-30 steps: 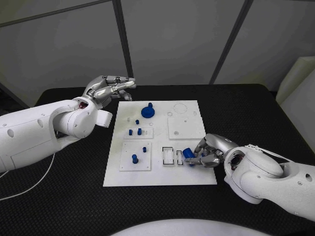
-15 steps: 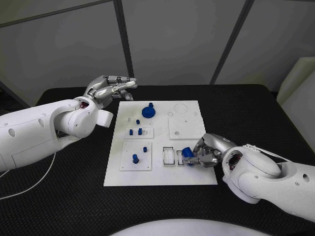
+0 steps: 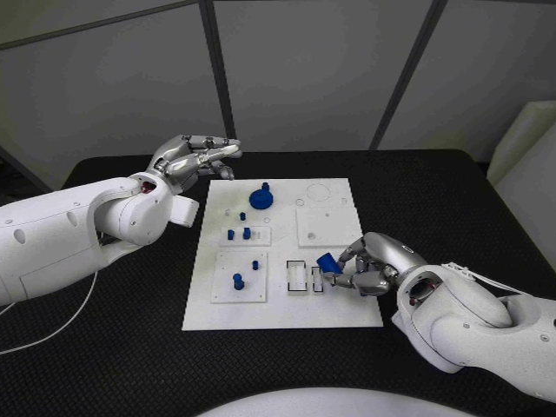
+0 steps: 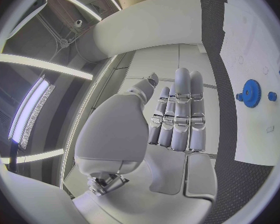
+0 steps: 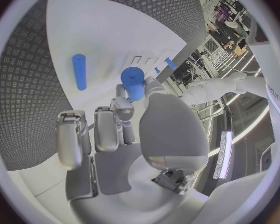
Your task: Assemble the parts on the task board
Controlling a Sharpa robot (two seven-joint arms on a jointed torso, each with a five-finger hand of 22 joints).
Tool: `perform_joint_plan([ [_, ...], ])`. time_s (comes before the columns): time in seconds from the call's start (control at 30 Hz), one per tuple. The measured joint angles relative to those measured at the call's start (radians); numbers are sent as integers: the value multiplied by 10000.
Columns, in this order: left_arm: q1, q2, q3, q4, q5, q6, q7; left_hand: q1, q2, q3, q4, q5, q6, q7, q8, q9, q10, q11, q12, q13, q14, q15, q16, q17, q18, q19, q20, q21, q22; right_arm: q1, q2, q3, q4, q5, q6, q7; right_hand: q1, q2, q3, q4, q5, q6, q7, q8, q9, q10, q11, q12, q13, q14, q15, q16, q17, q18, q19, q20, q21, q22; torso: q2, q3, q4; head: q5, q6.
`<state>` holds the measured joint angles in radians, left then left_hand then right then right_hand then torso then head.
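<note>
The white task board [image 3: 284, 300] lies in the middle of the black table. My right hand [image 3: 376, 266] is over the board's lower right part and pinches a blue cylindrical part [image 3: 329, 268] [image 5: 134, 83] beside two small rectangular slots [image 3: 298, 276]. My left hand [image 3: 198, 155] [image 4: 177, 114] hovers off the board's far left corner with its fingers straight, holding nothing. A blue gear [image 3: 261, 198] [image 4: 250, 92] stands near the board's far edge. Two small blue pegs [image 3: 238, 233] stand mid-left, and another blue peg [image 3: 238, 281] [image 5: 79, 71] sits on the lower left plate.
A raised white square plate [image 3: 320, 225] sits on the board's right half. Black table surface [image 3: 441, 200] surrounds the board on all sides. Grey wall panels stand behind the table's far edge. A thin white cable [image 3: 53, 326] trails over the table at the left.
My right hand has turned slightly and carried the blue part a little towards the slots. The left hand has not moved.
</note>
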<state>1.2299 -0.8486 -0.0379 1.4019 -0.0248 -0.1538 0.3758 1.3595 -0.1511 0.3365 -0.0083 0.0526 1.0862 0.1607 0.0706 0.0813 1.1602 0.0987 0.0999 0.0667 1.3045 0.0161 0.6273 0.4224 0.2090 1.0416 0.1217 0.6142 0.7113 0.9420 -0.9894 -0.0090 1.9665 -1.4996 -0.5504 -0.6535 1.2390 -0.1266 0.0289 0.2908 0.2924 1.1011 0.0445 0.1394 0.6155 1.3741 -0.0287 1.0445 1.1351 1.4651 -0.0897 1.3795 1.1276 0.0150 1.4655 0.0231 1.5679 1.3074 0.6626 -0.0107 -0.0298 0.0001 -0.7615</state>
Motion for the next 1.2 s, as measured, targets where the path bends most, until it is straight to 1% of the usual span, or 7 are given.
perform_joint_plan([
  [0.27,-8,20,0,-7,0,21,-4,0,0,0,0,0,0,0,0,0,0,0,0,0,0,0,0,-1,1,0,0,0,0,4,251,4,-6,255,-209,103,-51,64,-1,1,58,-1,0,-4,82,-1,1,-107,-107,0,0,0,-12,-1,0,0,0,0,5,-11,8,9,29],
  [0.37,-8,26,0,-5,0,23,-6,0,0,0,0,0,0,0,0,0,0,0,0,-1,0,0,0,4,0,0,0,1,-7,4,462,4,-122,369,-144,102,-181,149,-3,2,58,6,5,-12,111,-1,1,-157,-108,0,1,0,-54,0,0,0,0,0,14,-12,13,12,28],
  [0.67,-8,51,-1,15,0,37,-21,0,0,0,0,0,-37,37,0,0,0,0,0,-1,0,0,0,8,0,-1,0,1,-8,4,1117,5,-488,576,140,13,-522,188,-33,32,8,184,-9,-12,287,21,-21,-157,-73,11,-10,0,-103,0,-1,1,0,0,30,-12,27,71,-9],
  [0.8,-8,54,-1,19,0,41,-26,52,52,0,0,0,-36,36,0,0,0,0,0,-1,0,0,1,7,-1,-1,0,1,-20,5,1292,10,-646,551,273,-65,-564,230,-35,31,8,216,19,-22,341,37,-37,-157,-27,13,-59,-35,-105,-1,16,-56,0,0,30,-13,21,83,-47],
  [1.03,-8,72,-1,26,0,48,-37,52,52,0,0,0,-36,36,0,0,0,0,0,-1,0,0,1,7,0,-1,0,-37,-20,5,1501,12,-806,437,477,-202,-775,228,-37,32,-28,363,-35,57,453,88,-88,-157,15,-1,-72,-38,-104,-1,-2,-74,0,0,25,-7,10,112,-77],
  [1.1,-8,72,0,28,0,49,-39,52,52,0,0,0,-36,36,0,0,0,0,0,-1,0,0,1,7,1,-1,0,-37,-19,6,1526,13,-832,405,523,-236,-996,187,-73,61,-186,529,-130,61,523,107,-107,-157,31,13,-88,-38,-123,1,-2,-74,0,0,24,-5,10,123,-82],
  [1.2,-8,66,0,32,0,50,-43,52,52,0,0,0,-36,36,0,0,0,0,0,-2,0,0,1,6,0,-1,0,-37,-19,6,1554,14,-868,356,584,-287,-1299,127,-153,33,-1004,657,-236,107,672,107,-108,-157,30,32,-108,-70,-154,0,35,-111,0,0,20,-5,4,136,-86],
])
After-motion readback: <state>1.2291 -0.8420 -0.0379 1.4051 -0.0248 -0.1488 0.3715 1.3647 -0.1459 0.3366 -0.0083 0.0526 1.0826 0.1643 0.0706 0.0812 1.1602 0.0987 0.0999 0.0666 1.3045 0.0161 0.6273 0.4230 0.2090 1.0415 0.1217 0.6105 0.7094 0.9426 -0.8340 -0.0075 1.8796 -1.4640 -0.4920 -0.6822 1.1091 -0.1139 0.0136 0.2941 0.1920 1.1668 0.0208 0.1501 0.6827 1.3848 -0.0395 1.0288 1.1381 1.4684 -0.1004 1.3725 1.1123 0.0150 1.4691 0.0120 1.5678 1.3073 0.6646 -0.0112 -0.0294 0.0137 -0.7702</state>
